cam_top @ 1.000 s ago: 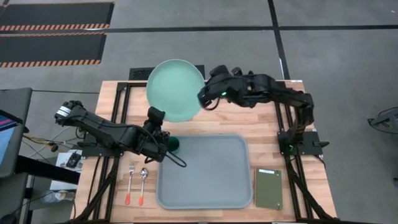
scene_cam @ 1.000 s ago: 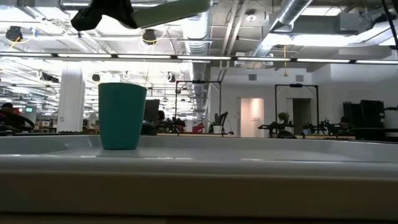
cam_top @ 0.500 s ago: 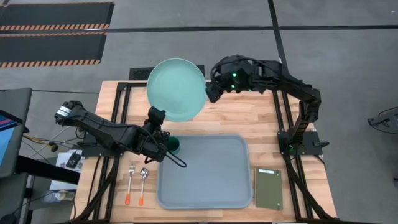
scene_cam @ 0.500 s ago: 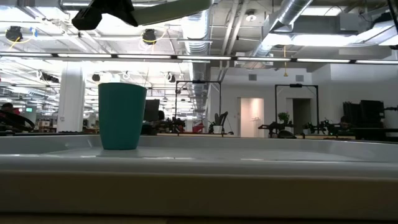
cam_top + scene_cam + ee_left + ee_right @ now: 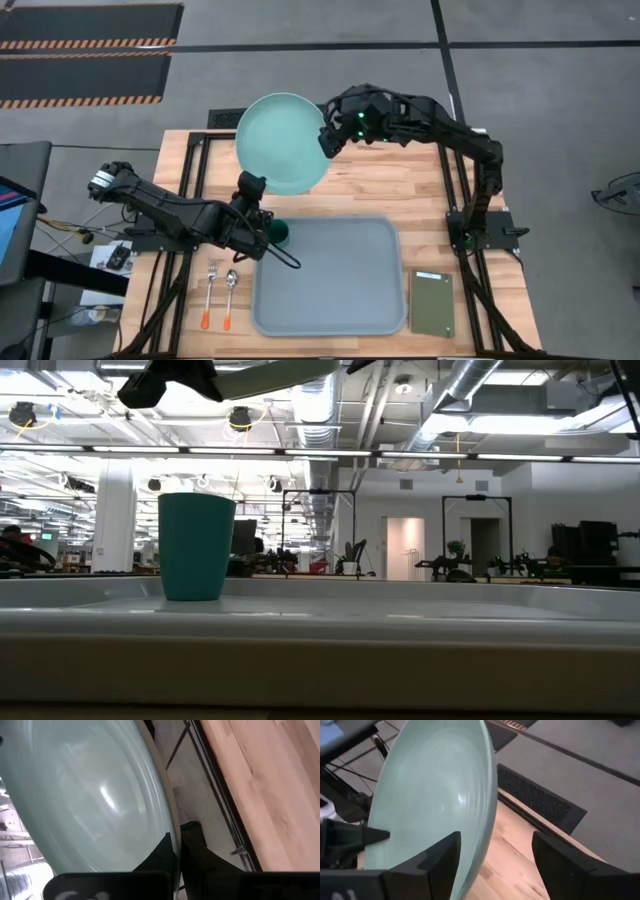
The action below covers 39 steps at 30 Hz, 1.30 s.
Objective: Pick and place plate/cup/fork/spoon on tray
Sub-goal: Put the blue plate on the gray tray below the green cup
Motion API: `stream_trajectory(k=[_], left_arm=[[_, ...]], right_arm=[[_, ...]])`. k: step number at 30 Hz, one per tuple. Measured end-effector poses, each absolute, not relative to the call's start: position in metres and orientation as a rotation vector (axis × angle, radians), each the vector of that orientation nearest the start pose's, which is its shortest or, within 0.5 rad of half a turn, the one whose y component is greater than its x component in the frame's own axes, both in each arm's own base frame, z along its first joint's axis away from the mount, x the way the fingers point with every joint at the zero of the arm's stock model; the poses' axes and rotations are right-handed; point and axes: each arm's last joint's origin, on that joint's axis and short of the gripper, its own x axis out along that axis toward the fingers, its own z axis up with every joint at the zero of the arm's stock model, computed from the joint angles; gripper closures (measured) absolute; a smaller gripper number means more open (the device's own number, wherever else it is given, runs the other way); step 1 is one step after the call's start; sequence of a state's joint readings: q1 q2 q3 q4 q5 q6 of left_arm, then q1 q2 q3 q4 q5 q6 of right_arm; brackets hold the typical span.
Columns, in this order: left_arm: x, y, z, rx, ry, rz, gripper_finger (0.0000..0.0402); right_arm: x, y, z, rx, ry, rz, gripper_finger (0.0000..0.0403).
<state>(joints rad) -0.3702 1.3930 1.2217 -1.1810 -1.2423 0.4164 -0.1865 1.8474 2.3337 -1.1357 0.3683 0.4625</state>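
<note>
The mint-green plate (image 5: 283,143) is lifted high above the table's far left part; it also shows in the low view (image 5: 285,372). My left gripper (image 5: 250,188) is shut on the plate's near rim. My right gripper (image 5: 326,140) is open at the plate's right edge, and its fingers (image 5: 440,856) stand on either side of the rim (image 5: 487,815). The dark green cup (image 5: 281,234) stands upright in the far left corner of the pale tray (image 5: 330,300). The fork (image 5: 211,290) and the spoon (image 5: 230,294) lie on the table left of the tray. My left gripper pinches the plate's rim (image 5: 172,827) between its two fingers (image 5: 162,851), on the plate's near side. The fingers come up at the rim from the table's near left. The plate is lifted clear of the table, its hollow face up.
An olive-green pad (image 5: 432,302) lies right of the tray at the near right. Bare wood (image 5: 400,190) shows between the plate and the tray. The tray's rim (image 5: 320,630) fills the bottom of the low view, with the cup (image 5: 196,547) on it.
My right arm has turned at the wrist. Its gripper has drawn a little away from the plate's right edge and come back, now slightly nearer the table's far edge. The plate and my left gripper have kept still.
</note>
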Motion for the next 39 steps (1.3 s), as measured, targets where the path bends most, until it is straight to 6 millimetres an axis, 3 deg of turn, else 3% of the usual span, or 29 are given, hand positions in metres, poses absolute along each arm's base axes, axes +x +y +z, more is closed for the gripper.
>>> stream_trajectory(k=[4, 7, 16, 22, 26, 33, 39], left_arm=[[0.236, -0.062, 0.306, 1.355, 1.132, 0.544, 0.0401], [0.236, -0.062, 0.306, 1.354, 1.133, 0.541, 0.0401], [0.237, -0.063, 0.306, 1.344, 1.121, 0.551, 0.0401], [0.240, -0.064, 0.306, 1.303, 1.101, 0.539, 0.0396], [0.244, -0.066, 0.306, 1.221, 1.058, 0.531, 0.0371], [0.247, -0.067, 0.307, 1.169, 1.020, 0.545, 0.0269], [0.248, -0.070, 0.308, 1.000, 0.928, 0.619, 0.0194]], right_arm=[[0.356, -0.082, 0.459, 0.376, 0.539, -0.687, 0.0141], [0.357, -0.082, 0.458, 0.376, 0.546, -0.688, 0.0175], [0.356, -0.082, 0.459, 0.389, 0.535, -0.700, 0.0384], [0.356, -0.080, 0.459, 0.381, 0.542, -0.697, 0.0390], [0.356, -0.078, 0.458, 0.364, 0.547, -0.709, 0.0392], [0.353, -0.080, 0.458, 0.349, 0.564, -0.711, 0.0397], [0.341, -0.098, 0.464, 0.333, 0.545, -0.804, 0.0399]])
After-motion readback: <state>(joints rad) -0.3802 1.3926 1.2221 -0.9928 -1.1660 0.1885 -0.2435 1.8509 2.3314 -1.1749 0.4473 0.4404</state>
